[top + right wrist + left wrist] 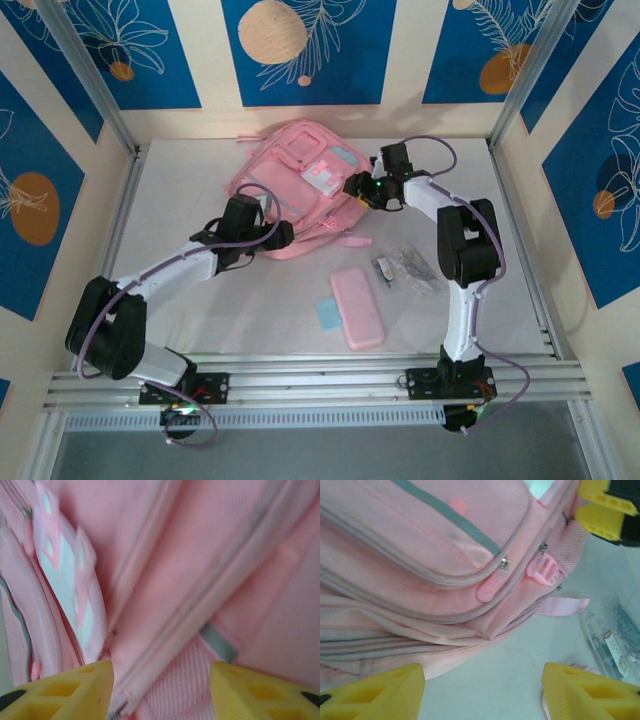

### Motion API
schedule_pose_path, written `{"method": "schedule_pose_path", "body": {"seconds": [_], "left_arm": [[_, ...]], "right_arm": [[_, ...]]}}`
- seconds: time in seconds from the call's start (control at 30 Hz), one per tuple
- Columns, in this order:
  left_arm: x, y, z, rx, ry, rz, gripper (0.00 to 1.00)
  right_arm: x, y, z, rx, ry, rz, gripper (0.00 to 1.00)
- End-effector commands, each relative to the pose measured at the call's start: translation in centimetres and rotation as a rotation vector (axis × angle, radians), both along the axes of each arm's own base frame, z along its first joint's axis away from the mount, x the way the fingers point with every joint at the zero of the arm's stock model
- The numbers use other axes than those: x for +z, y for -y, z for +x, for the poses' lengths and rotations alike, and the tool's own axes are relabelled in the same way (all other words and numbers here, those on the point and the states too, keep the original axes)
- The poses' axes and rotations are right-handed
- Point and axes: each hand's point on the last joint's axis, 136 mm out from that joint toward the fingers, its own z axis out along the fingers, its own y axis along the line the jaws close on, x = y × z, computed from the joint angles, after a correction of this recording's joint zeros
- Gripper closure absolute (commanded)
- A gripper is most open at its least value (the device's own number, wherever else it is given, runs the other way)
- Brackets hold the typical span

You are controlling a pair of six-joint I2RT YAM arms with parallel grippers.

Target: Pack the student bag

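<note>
Student bag (300,180) flat on worktop (250,310), contents hidden. Pencil case (357,307), blue card (327,313), clear packet (412,266) lie nearer. Left gripper (484,675) open, empty; right gripper (161,669) parted against bag, holding nothing.

My left yellow-fingered tool (482,690) reaches toward two o'clock, my right yellow-fingered tool (160,690) toward nine o'clock, both with jaws apart.

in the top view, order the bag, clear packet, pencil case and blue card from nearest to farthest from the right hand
From the right hand:
1. bag, right at the hand, at the back of the table
2. clear packet, on the right side, towards the front
3. pencil case, in the middle, near the front
4. blue card, just left of the pencil case
</note>
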Motion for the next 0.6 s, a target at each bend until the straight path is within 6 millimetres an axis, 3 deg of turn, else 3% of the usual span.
{"method": "schedule_pose_path", "body": {"seconds": [0.0,0.23,0.37,0.57], "left_arm": [[1.2,3.0,0.7,-0.08,0.036,-0.072,0.37],[0.4,7.7,2.5,-0.115,0.005,-0.164,0.36],[-1.8,8.4,3.2,-0.076,-0.039,-0.093,0.36],[-4.7,7.6,4.8,0.023,-0.076,-0.004,0.36]], "right_arm": [[-0.7,0.1,1.9,-0.052,-0.013,0.015,0.47],[-3.0,-0.6,2.1,-0.078,-0.084,0.01,0.45],[-4.1,-1.3,1.7,-0.084,-0.108,0.013,0.45],[-4.7,-2.5,1.1,-0.073,-0.115,0.029,0.75]]}}
